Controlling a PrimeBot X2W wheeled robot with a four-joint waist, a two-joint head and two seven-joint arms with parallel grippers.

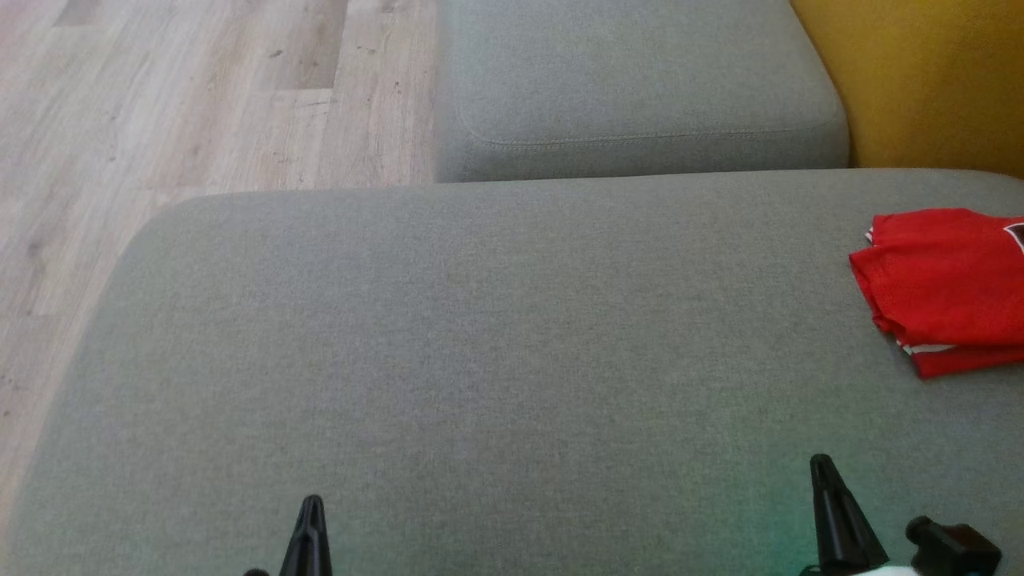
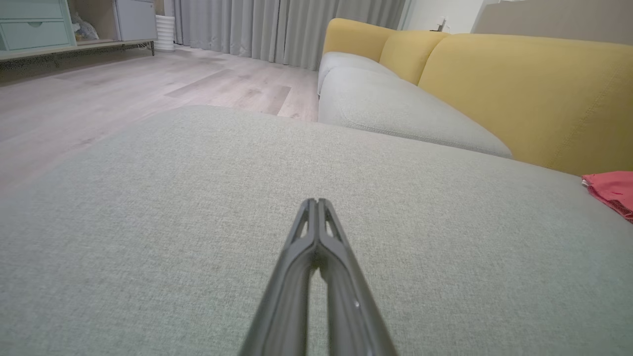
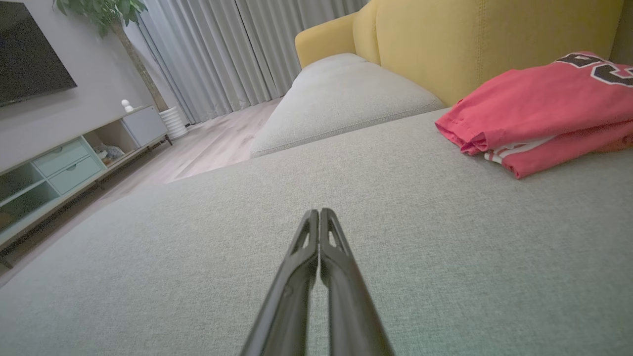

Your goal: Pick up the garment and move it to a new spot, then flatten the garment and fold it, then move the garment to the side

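Observation:
The garment (image 1: 944, 288) is a red jersey lying folded at the far right of the grey cushion (image 1: 480, 360), partly cut off by the picture's edge. Black white-outlined lettering shows on the garment (image 3: 539, 109) in the right wrist view, with a striped white edge peeking out underneath. A red corner of the garment (image 2: 613, 190) sits at the right edge of the left wrist view. My left gripper (image 1: 312, 502) is shut and empty near the cushion's front edge, far left of the jersey. My right gripper (image 1: 821, 462) is shut and empty, in front of the jersey and apart from it.
A second grey cushion (image 1: 632, 80) lies beyond the big one, with a yellow backrest (image 1: 928, 80) at the right. Wooden floor (image 1: 200, 96) runs along the left. A low cabinet (image 3: 74, 163), grey curtains (image 3: 222, 54) and a plant stand across the room.

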